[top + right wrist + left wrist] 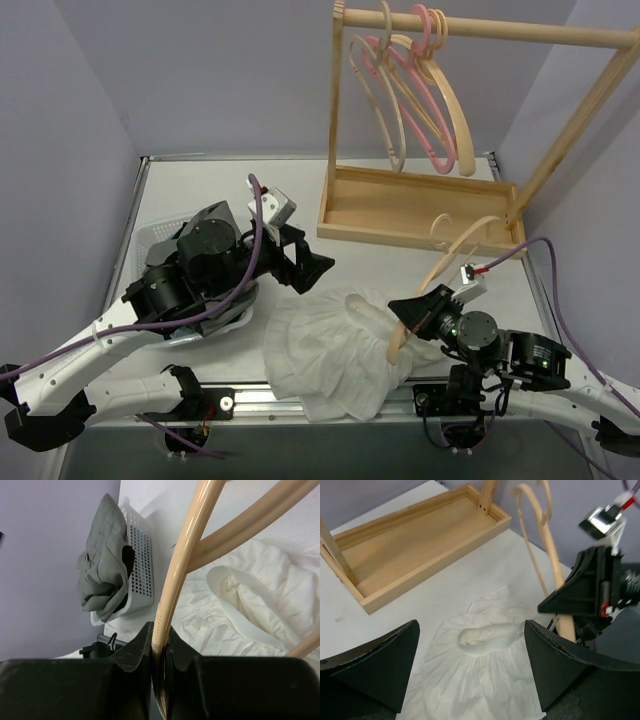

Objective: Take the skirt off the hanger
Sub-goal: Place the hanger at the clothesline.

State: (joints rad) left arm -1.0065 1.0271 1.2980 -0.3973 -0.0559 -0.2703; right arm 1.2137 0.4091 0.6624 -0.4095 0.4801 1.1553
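Presently, in the top view, the right gripper [420,305] is seen clamped on one arm of the hanger [445,262]. The hook end rises beyond the jaws toward the wooden rack base [400,205]. The skirt [330,355], read here as the white pleated garment, lies heaped on the table [230,190] just left of those jaws, beneath the hanger's near end. The left gripper [305,258] hangs above the heap's far-left edge, jaws spread wide, nothing between them.

In the left wrist view, the rolled waistband [485,637] is framed between the wide fingers, below and ahead of the jaws. The hanger rises to the right of them, apart from the band.

In the right wrist view, the jaws are pressed tight on the hanger rod. White fabric lies beyond and to their right, under both hanger arms. Whether a fold is caught on the near end cannot be told. A white basket [140,555] holding a grey-green garment [102,565] stands beyond the jaws, to the left.

Judgement: the waistband should be taken low on the roll, not on the thin pleats. The hanger should then be lifted away, with slip along the smooth rod watched for.
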